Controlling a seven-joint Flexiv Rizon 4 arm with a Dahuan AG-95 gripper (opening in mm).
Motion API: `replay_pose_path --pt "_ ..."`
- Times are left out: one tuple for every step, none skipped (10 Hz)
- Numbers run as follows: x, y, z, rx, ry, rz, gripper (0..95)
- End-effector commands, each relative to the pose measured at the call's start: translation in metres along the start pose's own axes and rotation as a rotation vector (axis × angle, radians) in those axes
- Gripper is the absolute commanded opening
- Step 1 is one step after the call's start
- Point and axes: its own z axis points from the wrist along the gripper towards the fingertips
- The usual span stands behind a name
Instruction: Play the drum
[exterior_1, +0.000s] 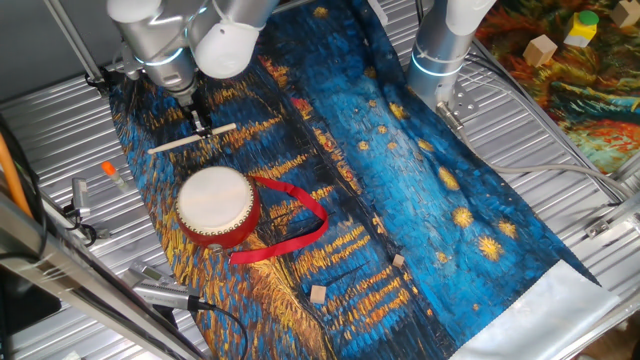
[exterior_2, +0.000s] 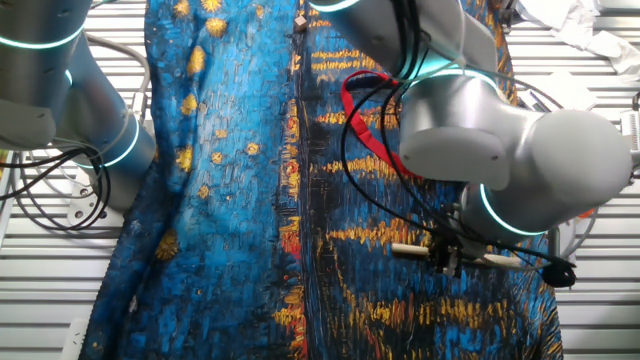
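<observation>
On the left of one fixed view, the hand (exterior_1: 201, 128) hangs from the silver arm above the blue and gold painted cloth (exterior_1: 420, 200) that covers the ribbed metal surface (exterior_1: 60, 110). Its dark fingers are closed on the thin pale stick (exterior_1: 190, 139), which lies nearly level, crosswise in the grip. Just below the stick and apart from it, the drum (exterior_1: 216, 206) sits upright on the cloth, cream skin facing up, red side showing. Its red ribbon (exterior_1: 295, 215) loops out to the right across the cloth. Further right, two small wooden blocks (exterior_1: 319, 293) lie near the cloth's lower edge. In the other fixed view the hand (exterior_2: 448, 256) again clamps the stick (exterior_2: 410, 250), while the arm's body hides the drum, only the ribbon (exterior_2: 365, 110) showing.
</observation>
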Motion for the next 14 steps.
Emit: replay_pose_path --pt "-0.001 0.0 0.007 0.004 0.003 -0.004 0.0" --pt "-0.001 0.0 0.007 0.001 0.004 -0.004 0.0" --pt "-0.001 0.0 0.005 0.003 0.011 -0.006 0.0" --pt "0.0 -0.001 -0.005 0.006 0.028 -0.015 0.0" --pt "0.001 -0.002 -0.014 0.002 0.035 -0.022 0.0" --pt "0.004 -0.004 -0.03 0.003 0.046 -0.033 0.0" --pt "0.005 -0.004 -0.034 0.004 0.052 -0.036 0.0" --pt "0.006 -0.005 -0.042 0.009 0.06 -0.036 0.0" --pt "0.006 -0.004 -0.044 0.012 0.06 -0.031 0.0" --pt "0.005 -0.001 -0.046 0.01 0.063 -0.022 0.0" --pt "0.002 0.007 -0.05 0.001 0.065 -0.002 0.0" --pt "0.001 0.013 -0.054 -0.005 0.066 0.01 0.0" --pt "-0.002 0.028 -0.063 -0.006 0.068 0.035 0.0" --pt "-0.004 0.04 -0.069 -0.004 0.069 0.047 0.0"
